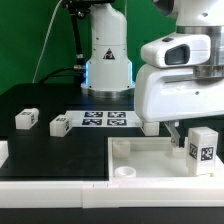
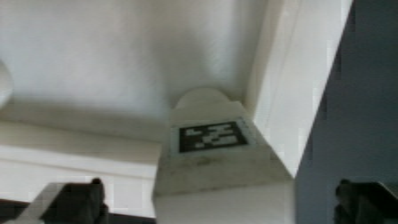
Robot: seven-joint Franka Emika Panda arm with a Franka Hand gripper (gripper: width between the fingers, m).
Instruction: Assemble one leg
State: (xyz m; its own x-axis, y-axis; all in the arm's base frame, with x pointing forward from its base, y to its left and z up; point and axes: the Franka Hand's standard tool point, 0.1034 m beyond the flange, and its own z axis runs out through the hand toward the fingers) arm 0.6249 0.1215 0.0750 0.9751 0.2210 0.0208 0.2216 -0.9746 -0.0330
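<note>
One leg [image 1: 203, 148], a chunky white block with a black-and-white tag, stands upright on the right part of the large white slab [image 1: 150, 165]. In the wrist view the same leg [image 2: 214, 140] sits between my two dark fingers [image 2: 71, 200], with a gap on each side. My gripper [image 2: 217, 200] is open around it and does not grip it. In the exterior view the gripper [image 1: 185, 135] hangs just above and beside this leg. Two more legs [image 1: 25, 119] [image 1: 58, 125] lie on the black table at the exterior view's left.
The marker board [image 1: 105, 119] lies in front of the robot base [image 1: 108, 60]. Another white block [image 1: 150, 125] sits behind the slab under my hand. A white piece [image 1: 3, 151] shows at the left edge. Round sockets [image 1: 125, 172] show on the slab.
</note>
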